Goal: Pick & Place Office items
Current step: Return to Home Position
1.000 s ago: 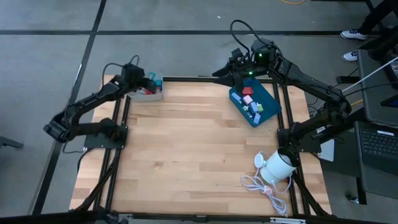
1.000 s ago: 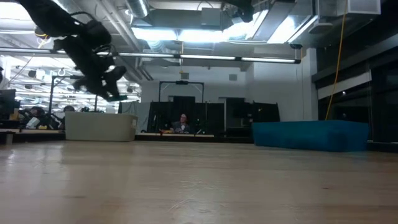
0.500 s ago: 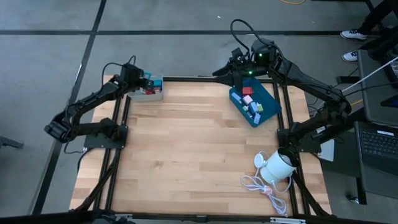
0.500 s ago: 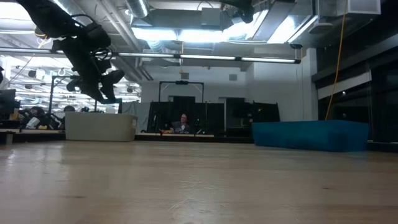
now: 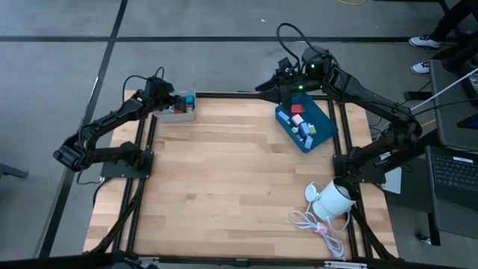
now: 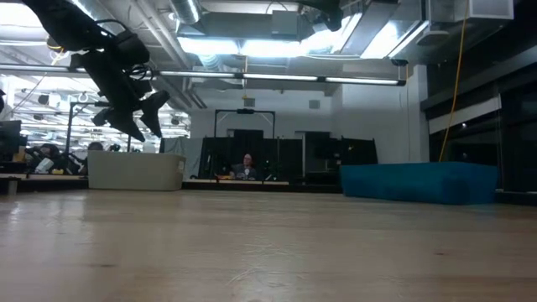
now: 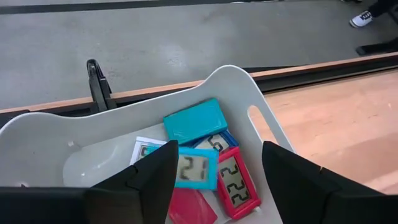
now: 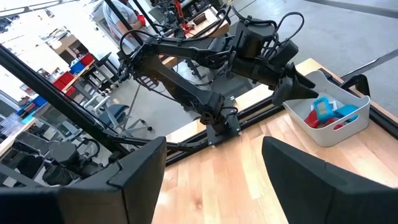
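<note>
Hovering open over the pale plastic bin (image 7: 239,78) of flat coloured timers (image 7: 194,120), the left tool (image 7: 217,152) needed a straight lift first; the right tool (image 8: 214,149) waited open by the blue tray (image 5: 326,128).

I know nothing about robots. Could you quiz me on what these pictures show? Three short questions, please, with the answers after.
1. True or false: the left gripper, over the grey bin, is clamped on a timer.
2. Where does the white round object with its coiled cable lie? A: inside the grey bin. B: on the floor beyond the table. C: on the table, on the right arm's side.
3. What digits does the red timer in the grey bin show?
Key: 1. False: its fingers stand apart with nothing between them. 2. C. 3. 222.
</note>
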`<state>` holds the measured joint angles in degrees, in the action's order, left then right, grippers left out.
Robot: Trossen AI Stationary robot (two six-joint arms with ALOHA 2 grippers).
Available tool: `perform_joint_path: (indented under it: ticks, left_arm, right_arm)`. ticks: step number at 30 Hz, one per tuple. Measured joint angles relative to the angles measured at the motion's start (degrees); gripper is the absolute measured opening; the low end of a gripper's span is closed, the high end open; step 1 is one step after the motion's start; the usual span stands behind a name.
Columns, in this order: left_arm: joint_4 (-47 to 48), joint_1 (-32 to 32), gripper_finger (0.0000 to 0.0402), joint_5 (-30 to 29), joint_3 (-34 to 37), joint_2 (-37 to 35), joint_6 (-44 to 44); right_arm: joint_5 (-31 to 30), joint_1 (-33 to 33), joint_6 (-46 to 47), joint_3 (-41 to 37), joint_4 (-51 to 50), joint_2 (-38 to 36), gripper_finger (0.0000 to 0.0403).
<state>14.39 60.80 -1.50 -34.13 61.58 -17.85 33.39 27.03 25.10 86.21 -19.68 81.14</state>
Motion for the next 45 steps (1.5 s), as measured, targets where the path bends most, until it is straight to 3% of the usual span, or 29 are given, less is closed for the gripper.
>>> perform_joint_path:
  ticks: [3,5,10,14,18,22,25,28,32,42,44,45]
  left_arm:
    - [-0.05,0.00,0.0233,0.99,0.00,0.00,-1.15]
    - [-1.32,-0.14,0.0235,4.60,0.00,0.02,-3.53]
    - [-19.66,-6.25,0.0232,16.59,0.00,-0.97,-8.78]
    - [-35.58,-12.71,0.0223,11.73,-1.80,-4.38,-11.86]
    - [-28.84,-17.29,0.0214,7.60,-8.42,-9.94,-8.33]
    - [-11.06,-23.05,0.0206,3.43,-18.92,-14.19,-0.11]
    - [-2.38,-26.89,0.0201,2.81,-26.27,-15.91,1.05]
    - [-3.60,-29.52,0.0194,4.29,-30.49,-18.03,0.04]
    - [-7.99,-31.32,0.0188,4.51,-33.75,-20.73,-4.96]
    - [-13.22,-32.63,0.0189,5.88,-34.93,-27.70,-9.62]
    - [-11.64,-32.63,0.0189,7.82,-34.94,-29.47,-13.74]
    - [-9.99,-32.64,0.0188,11.56,-34.92,-30.50,-13.07]
  right_arm:
    - [0.02,0.00,0.00,0.00,0.00,0.00,0.0271]
    - [0.00,0.00,-0.02,0.00,0.00,0.00,0.0271]
    - [0.24,0.00,-0.43,0.00,1.43,0.00,0.0271]
    - [1.11,-0.02,-0.06,0.00,4.11,-0.30,0.0271]
    - [2.63,-0.88,0.41,0.00,7.46,-2.73,0.0271]
    - [-2.30,-2.54,-0.79,0.02,7.27,-8.29,0.0271]
    - [-6.01,-2.69,-4.11,0.02,2.20,-13.75,0.0271]
    - [-7.53,-2.64,-4.09,0.04,-2.19,-18.48,0.0271]
    - [-6.99,-2.67,2.51,0.04,-5.64,-23.34,0.0271]
    - [-6.34,-2.86,6.74,0.02,-5.43,-25.66,0.0271]
    - [-1.40,-2.86,-0.27,0.02,-5.57,-25.57,0.0271]
    - [1.41,-3.00,-5.52,0.02,-5.93,-25.59,0.0271]
